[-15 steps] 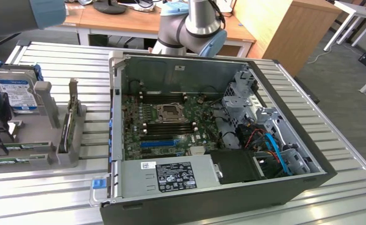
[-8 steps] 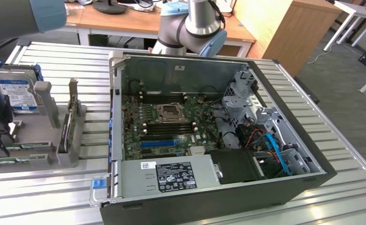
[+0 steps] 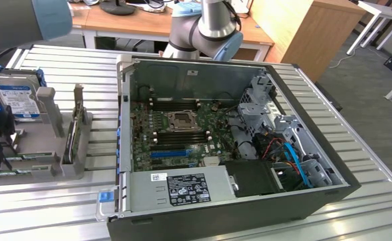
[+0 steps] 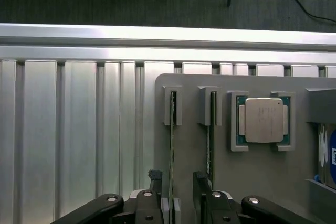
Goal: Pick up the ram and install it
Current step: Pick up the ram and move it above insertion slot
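Fingers spread and empty, the gripper hovers at one end of the ram. We see the ram standing on edge in the grey holder, on the exterior view's left of the open computer case. A second stick stands just beside it.

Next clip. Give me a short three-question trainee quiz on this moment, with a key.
1. True or false: the gripper hangs over the open case.
2. What lies in the fixture pocket beside the ram slots? A fan; B CPU; C screwdriver.
3. How many ram sticks stand in the fixture's slots?
Key: 1 false: it is over the fixture, open around one ram stick. 2 B. 3 two.
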### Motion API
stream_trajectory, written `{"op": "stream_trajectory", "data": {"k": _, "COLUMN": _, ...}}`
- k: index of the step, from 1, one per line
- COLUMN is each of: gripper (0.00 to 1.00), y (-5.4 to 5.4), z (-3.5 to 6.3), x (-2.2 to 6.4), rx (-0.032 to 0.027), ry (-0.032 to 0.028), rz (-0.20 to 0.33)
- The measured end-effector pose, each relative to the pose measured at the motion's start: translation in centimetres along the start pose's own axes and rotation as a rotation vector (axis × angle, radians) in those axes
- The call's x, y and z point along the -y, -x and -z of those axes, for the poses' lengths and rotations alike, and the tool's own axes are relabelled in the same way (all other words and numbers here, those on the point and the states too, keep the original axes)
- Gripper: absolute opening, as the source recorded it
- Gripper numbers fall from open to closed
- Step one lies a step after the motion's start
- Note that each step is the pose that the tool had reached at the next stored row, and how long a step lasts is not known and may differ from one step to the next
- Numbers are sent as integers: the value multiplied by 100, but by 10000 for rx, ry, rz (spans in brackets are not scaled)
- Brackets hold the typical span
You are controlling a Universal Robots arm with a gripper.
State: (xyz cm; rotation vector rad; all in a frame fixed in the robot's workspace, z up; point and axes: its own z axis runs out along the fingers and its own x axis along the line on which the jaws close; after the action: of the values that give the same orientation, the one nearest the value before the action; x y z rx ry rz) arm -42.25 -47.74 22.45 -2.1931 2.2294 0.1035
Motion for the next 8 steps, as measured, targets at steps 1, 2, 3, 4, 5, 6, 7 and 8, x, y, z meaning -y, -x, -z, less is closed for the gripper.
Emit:
{"op": "stream_trajectory", "data": {"k": 1, "gripper": 37, "y": -1, "z": -13, "x": 0, "rx": 0, "ry": 0, "rz": 0}}
{"op": "stream_trajectory", "data": {"k": 2, "gripper": 37, "y": -2, "z": -26, "x": 1, "rx": -1, "ry": 0, "rz": 0}}
{"op": "stream_trajectory", "data": {"k": 3, "gripper": 37, "y": -4, "z": -39, "x": 1, "rx": 0, "ry": -1, "rz": 0}}
{"op": "stream_trajectory", "data": {"k": 4, "gripper": 37, "y": -5, "z": -51, "x": 2, "rx": 0, "ry": 0, "rz": 0}}
{"op": "stream_trajectory", "data": {"k": 5, "gripper": 37, "y": -6, "z": -63, "x": 2, "rx": 0, "ry": 1, "rz": 0}}
{"op": "stream_trajectory", "data": {"k": 6, "gripper": 37, "y": -7, "z": -74, "x": 3, "rx": -1, "ry": 0, "rz": 0}}
{"op": "stream_trajectory", "data": {"k": 7, "gripper": 37, "y": -8, "z": -87, "x": 3, "rx": 0, "ry": 0, "rz": 0}}
{"op": "stream_trajectory", "data": {"k": 8, "gripper": 37, "y": -9, "z": -98, "x": 3, "rx": 0, "ry": 0, "rz": -1}}
